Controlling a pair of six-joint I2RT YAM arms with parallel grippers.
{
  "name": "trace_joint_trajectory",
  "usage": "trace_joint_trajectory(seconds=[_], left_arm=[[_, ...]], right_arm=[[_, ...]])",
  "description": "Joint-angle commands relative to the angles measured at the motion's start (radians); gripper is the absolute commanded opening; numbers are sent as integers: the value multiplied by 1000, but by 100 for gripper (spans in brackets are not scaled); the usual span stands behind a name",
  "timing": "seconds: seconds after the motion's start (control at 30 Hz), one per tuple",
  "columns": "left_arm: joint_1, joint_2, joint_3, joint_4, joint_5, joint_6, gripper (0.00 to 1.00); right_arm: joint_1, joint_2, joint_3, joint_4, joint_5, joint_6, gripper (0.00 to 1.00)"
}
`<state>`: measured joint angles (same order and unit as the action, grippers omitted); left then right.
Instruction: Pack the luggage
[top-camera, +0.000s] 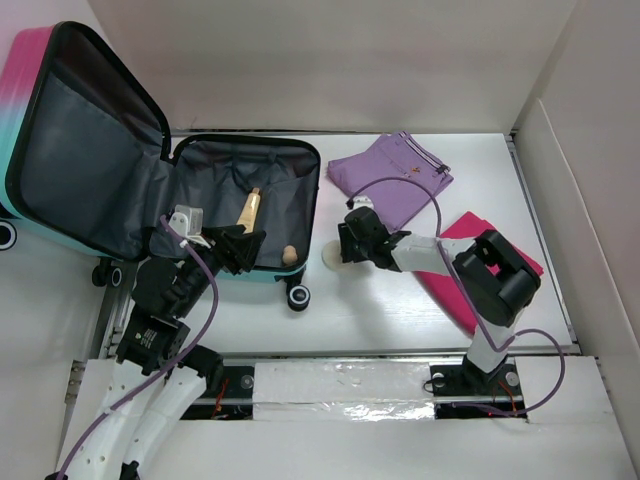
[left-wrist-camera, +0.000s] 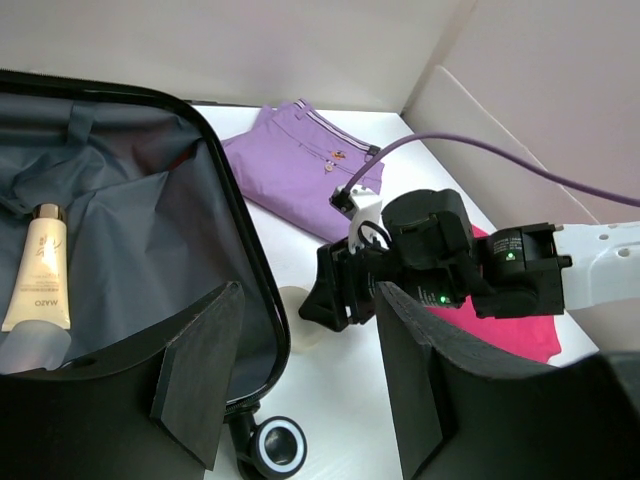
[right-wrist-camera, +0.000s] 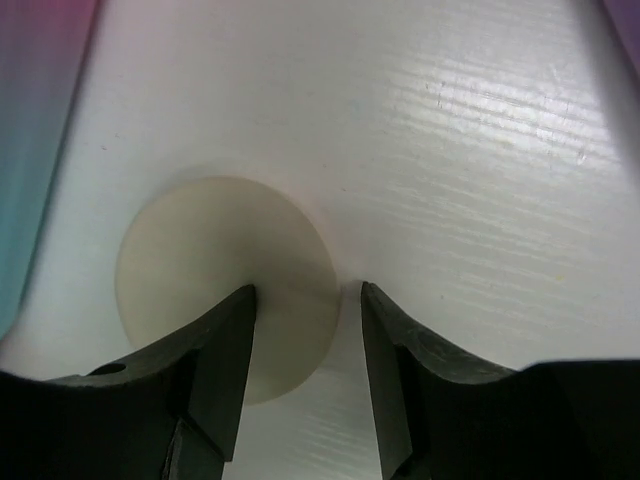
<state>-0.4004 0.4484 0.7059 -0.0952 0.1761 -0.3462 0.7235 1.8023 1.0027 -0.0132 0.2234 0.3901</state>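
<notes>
The luggage (top-camera: 120, 150) lies open at the left, its pink-to-teal lid tilted up and its dark grey lining showing. Inside the base lie a cream tube (top-camera: 250, 208) (left-wrist-camera: 40, 270) and a small tan item (top-camera: 290, 254). My left gripper (top-camera: 240, 250) (left-wrist-camera: 310, 390) is open over the base's near rim, holding nothing. My right gripper (top-camera: 345, 248) (right-wrist-camera: 305, 330) is open just above a cream round disc (top-camera: 330, 260) (right-wrist-camera: 220, 280) on the table beside the luggage. The disc's right edge lies between the jaws.
A folded purple garment (top-camera: 392, 172) (left-wrist-camera: 300, 170) lies at the back. A pink garment (top-camera: 470, 265) (left-wrist-camera: 500, 330) lies under the right arm. A luggage wheel (top-camera: 298, 296) (left-wrist-camera: 275, 445) sticks out near the disc. White walls enclose the table.
</notes>
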Motion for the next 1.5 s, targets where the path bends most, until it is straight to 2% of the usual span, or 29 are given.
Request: trace_joint_trajectory(seconds=[0.0, 0.07, 0.1, 0.13, 0.17, 0.23, 0.47, 0.6, 0.7, 0.8, 0.83, 0.87, 0.9, 0.93, 0.97, 1.07, 1.13, 1.2, 1.23, 1.27, 1.3, 1.37, 1.47], left_arm=[[-5, 6, 27, 49, 10, -1, 52], [-5, 7, 29, 49, 10, 0, 52], [-5, 6, 27, 51, 10, 0, 51], [-5, 7, 29, 49, 10, 0, 51], [-5, 7, 29, 49, 11, 0, 51], [-5, 7, 29, 49, 10, 0, 51], [-5, 7, 29, 49, 11, -2, 51], [-5, 7, 29, 48, 3, -7, 51], [-5, 7, 29, 46, -13, -11, 50], [-5, 7, 30, 41, -27, -22, 48], [-5, 7, 32, 40, -29, -22, 48], [-5, 4, 32, 40, -29, -23, 48], [-5, 1, 30, 38, -38, -24, 48], [-5, 0, 29, 38, -43, -25, 47], [-5, -5, 27, 38, -47, -28, 47], [-5, -11, 26, 41, -49, -31, 46], [-5, -10, 26, 48, -33, -31, 45], [-5, -4, 26, 49, -30, -30, 42], [-5, -2, 27, 45, -33, -28, 37], [-5, 3, 29, 42, -39, -25, 32], [-5, 6, 32, 38, -55, -25, 18], [-5, 25, 33, 37, -63, -24, 2], [-5, 85, 41, 38, -52, -10, 0]], right_arm=[[2, 29, 8, 29, 31, 23, 52], [2, 43, 7, 28, 27, 23, 51], [2, 48, -1, 41, 19, 23, 48], [2, 49, -7, 50, 8, 24, 39], [2, 46, -13, 59, -13, 29, 20], [2, 31, -38, 87, -19, 33, 0], [-7, -200, -50, 39, 100, 17, 0], [17, -326, 17, 36, 85, -10, 0], [72, -336, 102, 91, 45, -5, 0], [109, -264, 236, 174, -28, 0, 0], [120, -226, 291, 177, -63, 3, 6], [120, -131, 357, 164, -129, -2, 29], [131, -89, 498, 75, -153, -8, 39], [131, -58, 545, 32, -160, -20, 50], [140, -46, 559, 21, -150, -31, 69], [140, -130, 423, 148, -96, -30, 89], [100, -178, 355, 157, -75, -25, 89], [79, -257, 246, 160, -27, -27, 64], [59, -282, 206, 162, -6, -30, 47], [50, -308, 132, 160, 40, -34, 18], [41, -332, 94, 156, 63, -37, 10], [7, -408, 27, 147, 112, -39, 0], [-42, -507, -88, 133, 134, -49, 0]])
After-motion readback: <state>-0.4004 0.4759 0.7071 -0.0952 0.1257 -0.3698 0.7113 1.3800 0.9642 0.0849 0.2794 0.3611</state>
